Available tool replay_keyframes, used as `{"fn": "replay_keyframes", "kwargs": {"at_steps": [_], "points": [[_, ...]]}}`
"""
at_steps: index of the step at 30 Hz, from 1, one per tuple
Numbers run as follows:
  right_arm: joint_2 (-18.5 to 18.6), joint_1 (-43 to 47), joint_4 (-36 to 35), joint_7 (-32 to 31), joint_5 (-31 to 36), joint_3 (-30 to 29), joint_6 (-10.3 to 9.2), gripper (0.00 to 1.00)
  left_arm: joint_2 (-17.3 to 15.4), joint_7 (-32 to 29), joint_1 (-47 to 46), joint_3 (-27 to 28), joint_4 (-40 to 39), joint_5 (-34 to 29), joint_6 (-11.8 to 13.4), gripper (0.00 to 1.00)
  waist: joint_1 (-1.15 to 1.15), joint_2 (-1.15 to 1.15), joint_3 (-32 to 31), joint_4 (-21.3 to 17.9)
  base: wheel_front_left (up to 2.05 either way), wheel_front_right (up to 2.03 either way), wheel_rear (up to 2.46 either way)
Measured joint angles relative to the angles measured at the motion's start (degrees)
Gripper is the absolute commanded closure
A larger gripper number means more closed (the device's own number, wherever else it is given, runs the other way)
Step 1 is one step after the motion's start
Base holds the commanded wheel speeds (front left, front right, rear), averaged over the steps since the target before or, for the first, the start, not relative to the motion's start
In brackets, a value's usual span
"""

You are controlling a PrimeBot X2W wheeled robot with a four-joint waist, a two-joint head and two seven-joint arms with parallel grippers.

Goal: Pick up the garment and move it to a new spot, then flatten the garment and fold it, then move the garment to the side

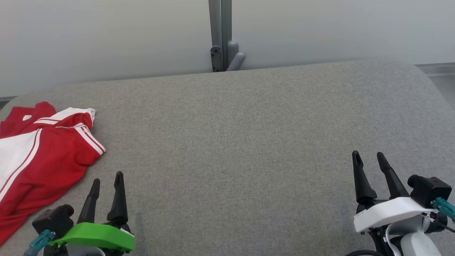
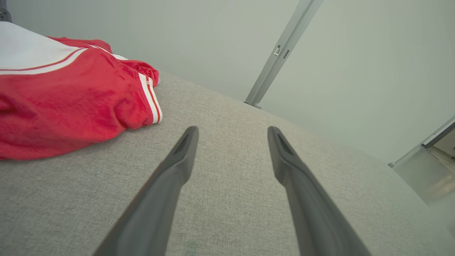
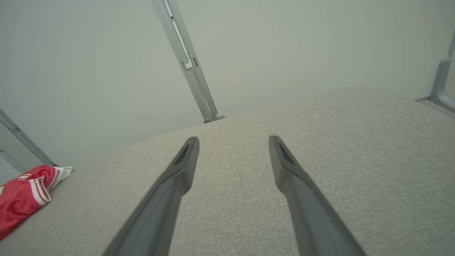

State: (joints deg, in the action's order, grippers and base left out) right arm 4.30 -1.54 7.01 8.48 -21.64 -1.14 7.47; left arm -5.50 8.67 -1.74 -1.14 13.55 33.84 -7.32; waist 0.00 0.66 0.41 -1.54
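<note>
You see the garment, a red shirt with white panels and stripes, lying crumpled on the grey fabric surface. It is far to the left of the grey post and nearer to the robot than the post is, and a part of it runs out of the head view at the left edge. The left gripper stands left of the post too, on the near side of the surface, just beside the lower right edge of the garment but apart from it. Its two dark fingers are spread wide and hold nothing. The right gripper stands well to the right of the post, far from the garment, with its fingers wide apart over bare fabric and nothing in them. In the left wrist view the striped sleeve hem lies to the left of the fingers and does not touch them.
</note>
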Motion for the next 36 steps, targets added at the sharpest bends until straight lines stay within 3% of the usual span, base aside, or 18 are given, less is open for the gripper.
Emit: {"fn": "replay_keyframes", "kwargs": {"at_steps": [18,36], "points": [[0.1,0.2,0.1,2.7,9.5,-0.2,0.01,0.00,-0.5,2.5,0.5,-0.4,0.4,-9.4,-0.1,0.00,0.00,0.00,0.2,-0.3,0.00,0.00,0.00],[-0.4,1.3,0.7,4.7,15.0,-2.7,0.01,0.00,-0.2,4.5,1.2,1.4,2.0,-13.5,-0.1,0.00,0.00,0.00,0.2,-0.7,0.00,0.00,0.00]]}}
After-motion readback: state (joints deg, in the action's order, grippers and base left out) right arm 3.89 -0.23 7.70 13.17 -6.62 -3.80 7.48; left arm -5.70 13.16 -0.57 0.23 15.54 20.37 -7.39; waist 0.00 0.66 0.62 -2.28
